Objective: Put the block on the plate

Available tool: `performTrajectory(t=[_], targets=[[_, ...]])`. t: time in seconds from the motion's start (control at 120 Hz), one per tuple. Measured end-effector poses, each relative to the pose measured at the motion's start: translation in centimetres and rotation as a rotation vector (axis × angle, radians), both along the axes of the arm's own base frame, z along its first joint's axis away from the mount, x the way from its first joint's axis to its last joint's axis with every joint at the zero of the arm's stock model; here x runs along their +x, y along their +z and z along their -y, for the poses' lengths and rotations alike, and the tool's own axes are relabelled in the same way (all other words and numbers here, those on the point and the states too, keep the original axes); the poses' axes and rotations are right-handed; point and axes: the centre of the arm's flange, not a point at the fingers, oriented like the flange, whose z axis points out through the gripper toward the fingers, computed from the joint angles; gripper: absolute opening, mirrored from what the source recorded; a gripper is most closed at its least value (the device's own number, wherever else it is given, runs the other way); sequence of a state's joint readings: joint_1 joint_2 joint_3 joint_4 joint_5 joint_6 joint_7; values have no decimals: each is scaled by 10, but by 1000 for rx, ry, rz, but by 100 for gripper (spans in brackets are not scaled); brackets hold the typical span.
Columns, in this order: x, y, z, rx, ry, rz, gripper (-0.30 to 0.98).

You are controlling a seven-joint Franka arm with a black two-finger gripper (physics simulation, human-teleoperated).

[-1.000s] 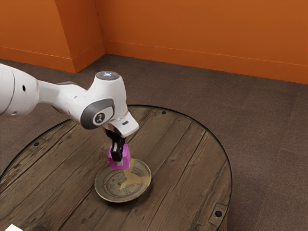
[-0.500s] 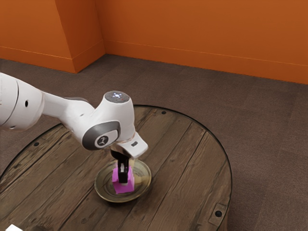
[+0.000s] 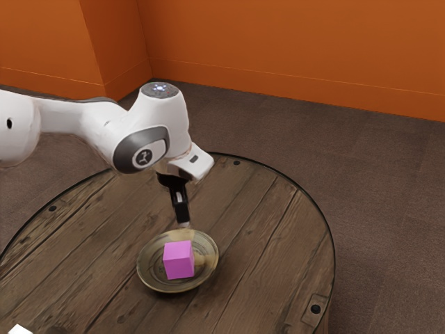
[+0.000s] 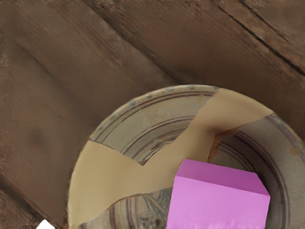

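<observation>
Nearest my exterior camera, one small white thing [image 3: 19, 329] is poking in at the corner; I'm seeing too little of it to name it. It is sitting by one round table [image 3: 257, 285] of rough brown planks, with dark seams running between them, a thin dark rim curving around and three dark round studs [image 3: 316, 309] showing near the edge.

Farther in, one shallow round plate [image 3: 147, 268] is lying on the wood, its glaze mixing grey-green, painted dark bands and smooth, jagged-edged tan patches. One block [image 3: 179, 260], a plain, smooth pink-violet cube, is sitting inside the plate's rim, resting on it.

Just beyond and above, my one black gripper [image 3: 183, 223] is hanging apart from the block and gripping nothing; how wide it is standing I can't tell. My one glossy white arm [image 3: 83, 125], with rounded joints and grey trim, is reaching in from the exterior view's left.

Behind everything, a grey-brown carpet [image 3: 389, 209] is stretching to orange walls [image 3: 292, 42], three flat faces meeting at corners.
</observation>
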State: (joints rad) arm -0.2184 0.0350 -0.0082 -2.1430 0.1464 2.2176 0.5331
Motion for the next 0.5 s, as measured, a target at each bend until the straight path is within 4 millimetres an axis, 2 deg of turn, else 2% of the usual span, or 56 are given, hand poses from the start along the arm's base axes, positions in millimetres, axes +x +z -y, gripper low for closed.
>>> performTrajectory(t=[0.067,0.2,0.308,0.5], targets=[[5,19,-10,-1,38,6,67],[12,39,-30,3,107,-2,68],[25,73,-44,7,166,20,68],[35,115,-68,13,262,41,68]])
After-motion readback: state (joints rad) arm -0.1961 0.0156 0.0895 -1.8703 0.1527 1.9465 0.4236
